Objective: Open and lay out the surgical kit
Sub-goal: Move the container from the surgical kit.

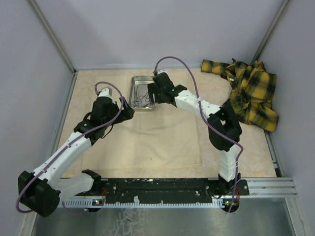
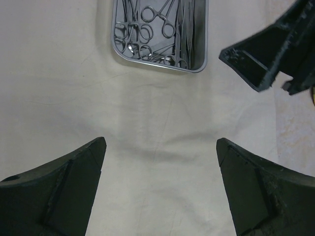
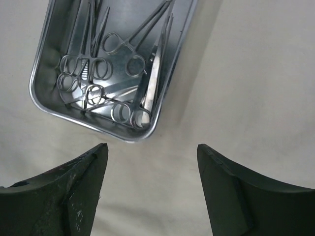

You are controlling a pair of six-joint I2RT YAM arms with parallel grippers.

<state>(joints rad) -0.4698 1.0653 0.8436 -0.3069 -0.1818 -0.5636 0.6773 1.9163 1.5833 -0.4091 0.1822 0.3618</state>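
The surgical kit's beige cloth wrap [image 1: 157, 137] lies spread flat on the table. On its far part stands the shiny steel tray [image 1: 140, 78], holding several metal forceps and clamps [image 3: 118, 49] in a tangled pile. My right gripper [image 1: 155, 94] hovers at the tray's right near corner. In the right wrist view it [image 3: 152, 147] is open over bare cloth [image 3: 246, 73], just short of the tray rim [image 3: 37, 73]. My left gripper [image 1: 129, 110] sits left of and nearer than the tray. In the left wrist view it [image 2: 161, 145] is wide open over the cloth [image 2: 157, 113], with the tray [image 2: 160, 66] ahead.
A yellow-and-black plaid cloth [image 1: 251, 91] is bunched at the back right, off the wrap. The right gripper's finger [image 2: 261, 59] shows at the upper right of the left wrist view. Grey walls close in the table on three sides.
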